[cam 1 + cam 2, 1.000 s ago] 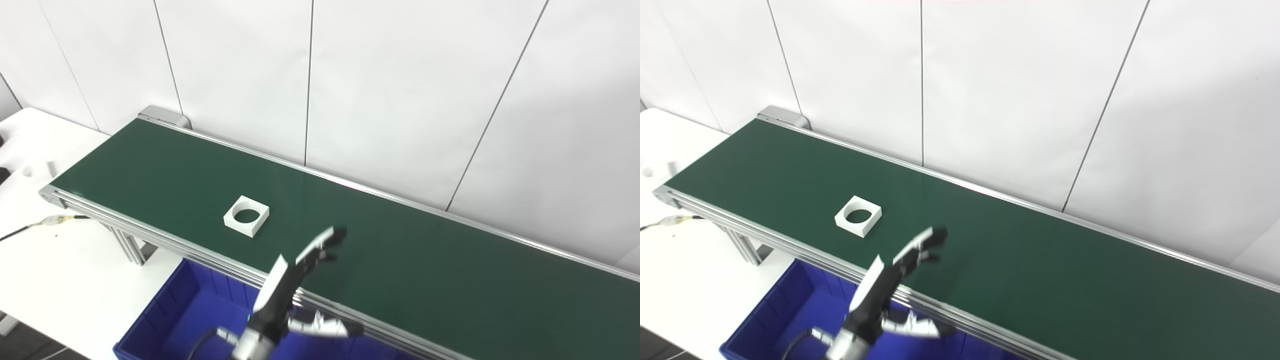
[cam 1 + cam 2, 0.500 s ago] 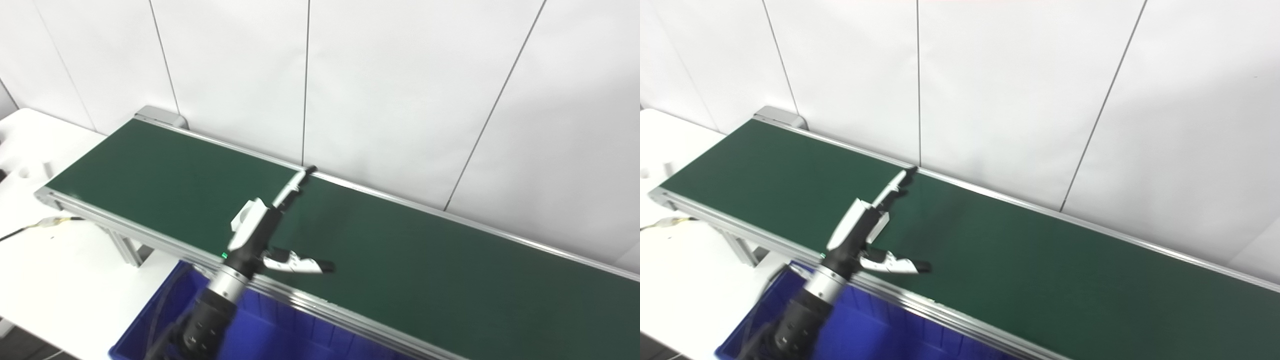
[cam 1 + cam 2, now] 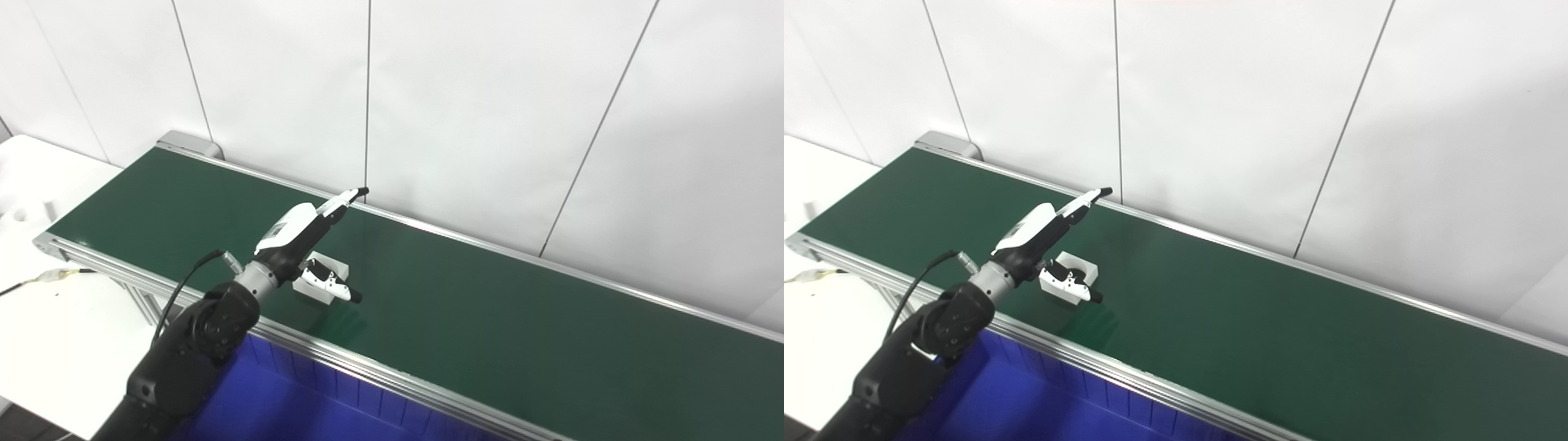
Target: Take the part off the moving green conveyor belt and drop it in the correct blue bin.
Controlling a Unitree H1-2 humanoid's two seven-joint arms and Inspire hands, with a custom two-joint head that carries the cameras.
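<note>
No readable brand, label or text anywhere; a small dark panel on the back of the left hand (image 3: 294,229) is too blurred to read.

Left hand is over the green conveyor belt (image 3: 490,294), arm coming in from the bottom left. Fingers (image 3: 348,197) stretched out toward the far rail, thumb (image 3: 331,285) splayed down and to the right. Spread wide, gripping nothing. The white square part (image 3: 1077,275) with the round hole lies flat on the belt, directly under the hand, between fingers and thumb; the thumb crosses in front of its near edge. Can't tell whether the thumb touches it. Part is half hidden by the hand in both views.

Blue bin (image 3: 294,404) sits below the near rail of the belt, under the forearm. White table (image 3: 55,318) at left, with a cable lying on it. White panelled wall behind the belt.

Right hand not in view.

Vs 1.0 s ago: hand was low at the near rail over the bin, part out in the open to its left on the belt. At 0.5 s ago the hand was already above the part. Now the arm reaches further in, more forearm visible, hand at the same height, over the part. Whole picture has also shifted a bit, so the camera moved.
</note>
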